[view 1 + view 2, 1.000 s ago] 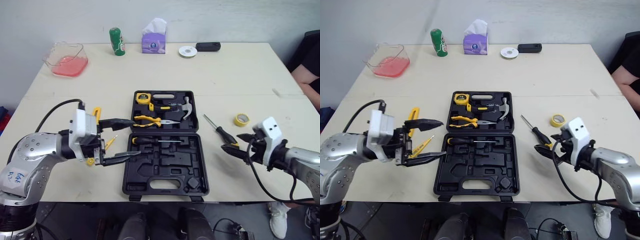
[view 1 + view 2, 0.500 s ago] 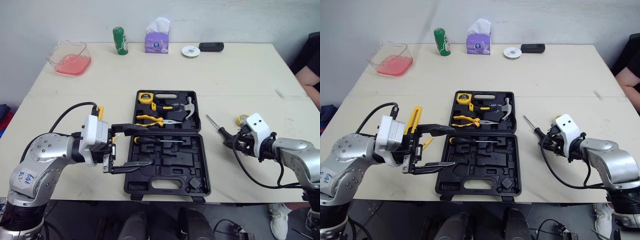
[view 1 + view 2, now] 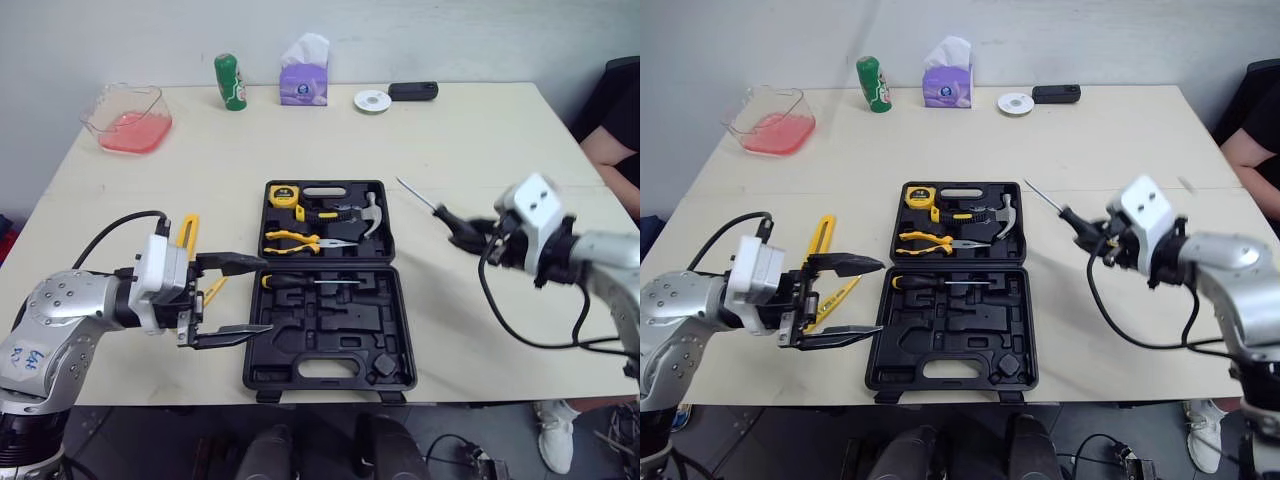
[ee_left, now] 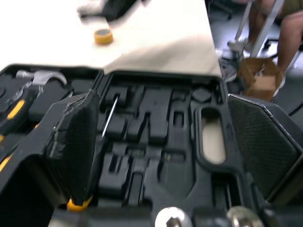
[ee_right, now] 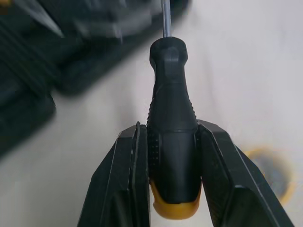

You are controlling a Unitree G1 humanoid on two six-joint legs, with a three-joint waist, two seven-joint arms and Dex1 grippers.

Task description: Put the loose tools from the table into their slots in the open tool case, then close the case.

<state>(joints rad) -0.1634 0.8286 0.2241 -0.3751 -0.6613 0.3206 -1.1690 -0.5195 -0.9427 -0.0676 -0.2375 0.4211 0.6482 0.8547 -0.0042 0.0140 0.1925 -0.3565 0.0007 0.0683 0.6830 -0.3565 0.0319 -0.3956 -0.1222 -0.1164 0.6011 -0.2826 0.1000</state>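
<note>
Right gripper (image 5: pixel 173 161) is clamped on the black, yellow-capped handle of a screwdriver (image 5: pixel 171 94). One finger presses each side, and the steel shaft runs straight out ahead of it. The head views place this gripper off the right side of the open tool case (image 3: pixel 340 345), with the screwdriver's tip near the case's far right corner. A hammer (image 3: pixel 372 213), pliers (image 3: pixel 300 240) and a tape measure (image 3: pixel 286 193) sit in slots in that far half. The right wrist view adds something else: a yellow tape roll (image 5: pixel 272 170) lying on the tabletop (image 3: pixel 480 140) just beside the fingers.

Left gripper (image 3: pixel 881 297) hangs wide open and empty at the case's left edge, fingertips pointing at the near half. A long yellow tool (image 3: pixel 821 238) and a thinner yellow one (image 3: pixel 843 290) lie loose on the tabletop close by its fingers; what kind they are I cannot tell. Its wrist view looks between the spread fingers into the moulded tray — mostly bare recesses, with a second screwdriver (image 4: pixel 110 116) seated in one slot.
</note>
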